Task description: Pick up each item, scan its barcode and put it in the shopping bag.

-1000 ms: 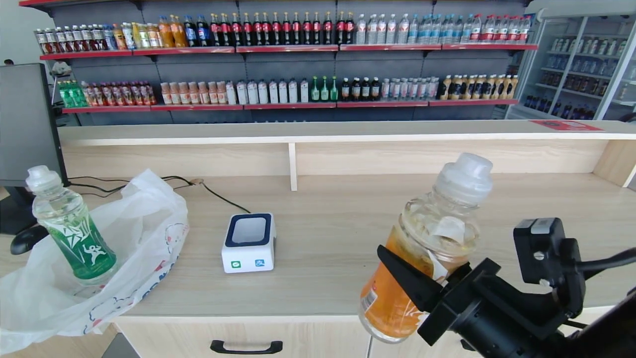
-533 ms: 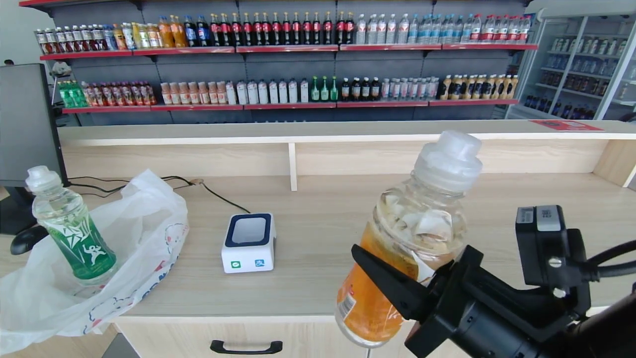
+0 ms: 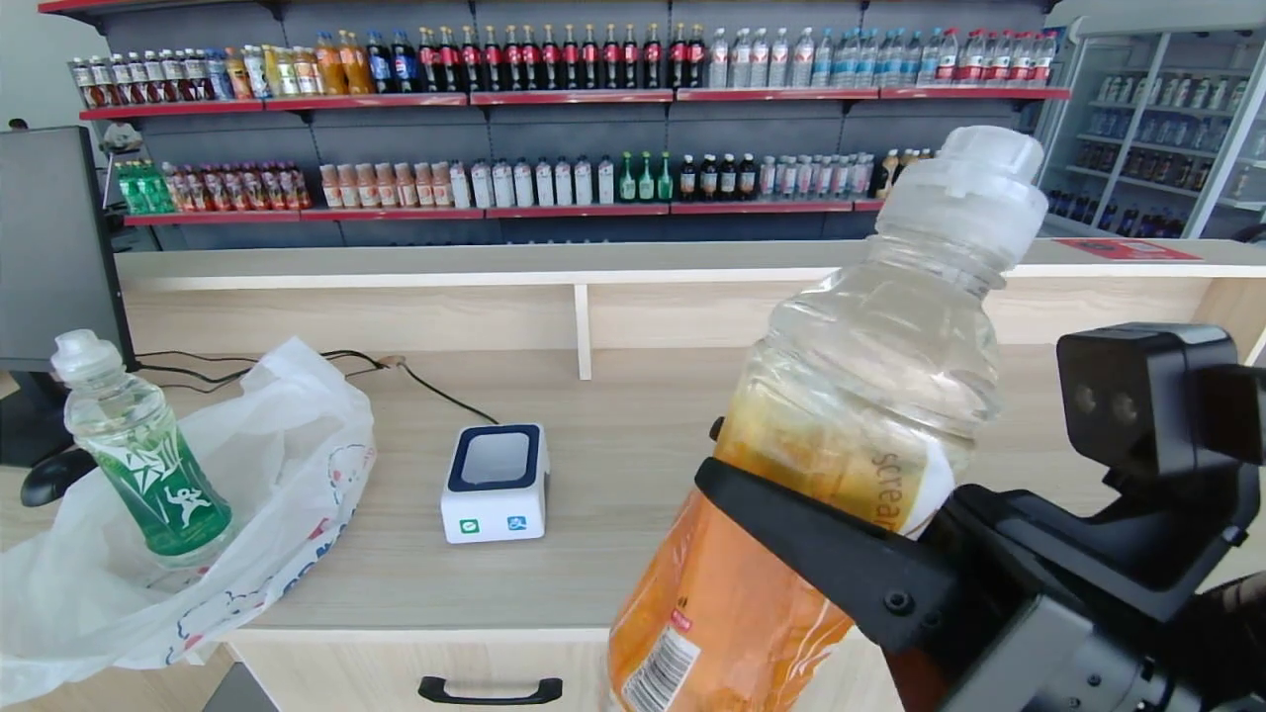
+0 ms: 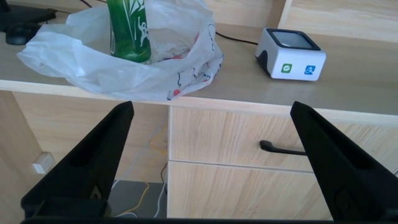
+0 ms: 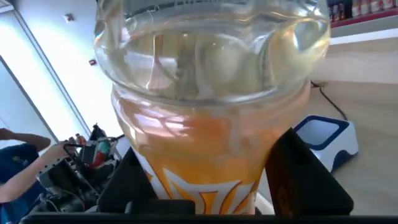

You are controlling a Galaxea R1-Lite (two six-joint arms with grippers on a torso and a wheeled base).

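head view: orange-labelled drink bottle (image 3: 851, 425), tilted, raised over the front edge of the counter (image 3: 643, 445), right of the barcode scanner (image 3: 495, 483); right gripper (image 3: 717, 455) claw pinching its labelled middle. green-labelled bottle (image 3: 148, 455) upright in the white shopping bag (image 3: 297, 435) at the counter's front left corner. left wrist view: left gripper (image 4: 211, 109) claw spread wide, low before the drawer (image 4: 236, 143).

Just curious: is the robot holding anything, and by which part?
Its right gripper clamps the orange-labelled bottle around its labelled body; the left gripper is empty.
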